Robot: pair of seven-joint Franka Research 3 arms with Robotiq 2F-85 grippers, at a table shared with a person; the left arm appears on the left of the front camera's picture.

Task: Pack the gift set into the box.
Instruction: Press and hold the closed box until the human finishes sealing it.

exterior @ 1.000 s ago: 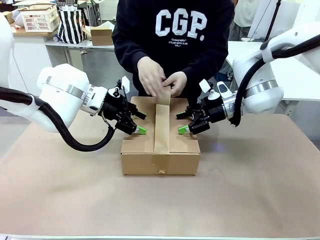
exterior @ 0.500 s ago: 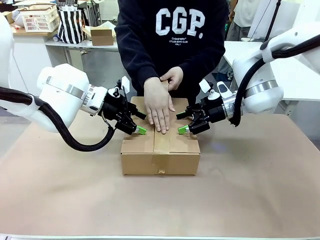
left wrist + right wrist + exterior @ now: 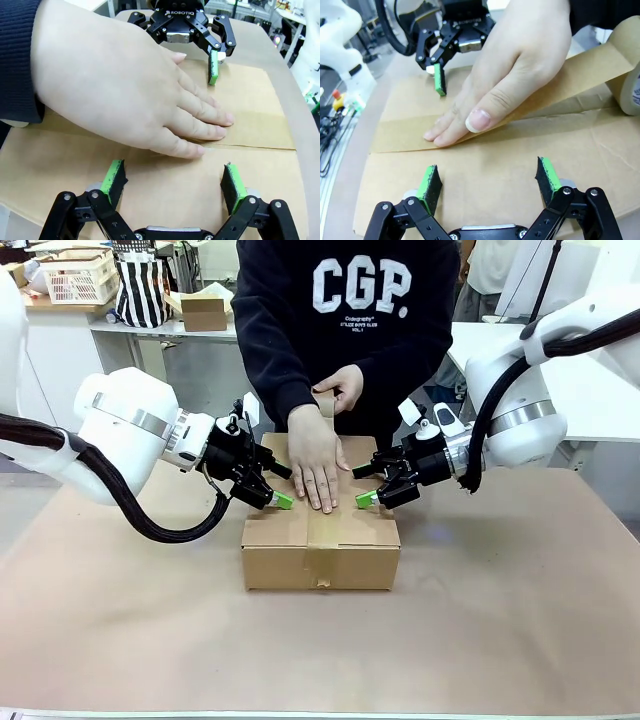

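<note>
Left claw (image 3: 268, 486) is spread open, green pads down on the left flap of the shallow brown corrugated cardboard box (image 3: 320, 550), which sits mid-desk on the brown paper-covered desk (image 3: 500, 620); right claw (image 3: 372, 486) is likewise open and gripping nothing, pads down on the right flap. You're at the sealing step: flaps are shut, both claws look to be pinning them, and the person's flat hand (image 3: 317, 460) is smoothing a strip of brown paper tape (image 3: 322, 530) along the centre seam while their other hand (image 3: 343, 388) holds the beige tape roll (image 3: 631, 87) at the far edge. Next move, as I read it: just hold both claws steady and keep pressure even until the tape is rubbed down; don't shift, the fingers are just beside your pads. Lift straight up when you release, so you don't drag the flaps. Can't verify: the gift set, hidden inside the closed box; whether the pads really bear on the cardboard or only hover just above; the far end of the tape, covered by the hand; the roll, cut off at the right wrist view's edge.
</note>
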